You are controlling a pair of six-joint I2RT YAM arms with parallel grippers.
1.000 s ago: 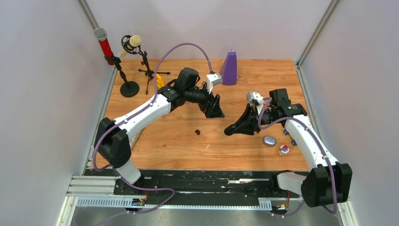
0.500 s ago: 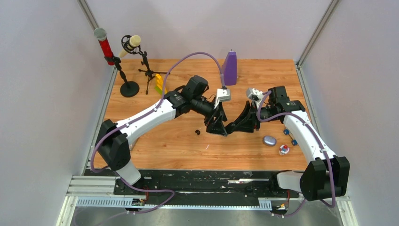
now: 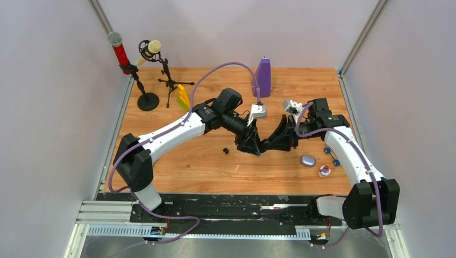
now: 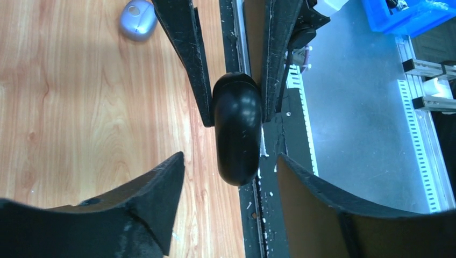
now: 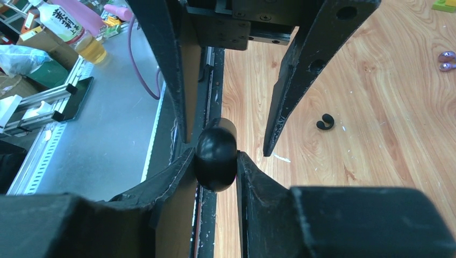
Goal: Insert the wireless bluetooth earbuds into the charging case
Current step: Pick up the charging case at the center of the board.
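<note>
Centrally, above the counter point(image 3: 193, 166), the 2 arms meet tip to tip. The right fingers point(image 5: 171, 180) are clamped on 1 end of the black charging case point(image 4: 237, 126), a glossy oval whose other end juts free. The left fingers point(image 4: 156, 193) stand apart, 1 on each side of that free end, with a gap on both sides and no contact. The case hangs in the air, off the wood. A black earbud point(image 3: 226, 151) lies loose on the counter just left of the meeting point. A pale purple case point(image 3: 307, 160) rests to the right, near the right arm. No open lid or cavity can be made out on the black case.

Hazards, as judged from this arrangement:

1. The shell is smooth and rounded, so a pinch by the left fingers that lands off its widest line may squeeze it out sideways.
2. The 2 sets of fingers face each other in the same plane with their tips nearly meeting. A slight misalignment may therefore bring finger against finger instead of finger against case.
3. If the right fingers let go before the left hold is firm, the case would drop and could strike or scatter the earbud below.
4. A squeeze across the lid would keep it closed, leaving nowhere to seat the buds.
</note>
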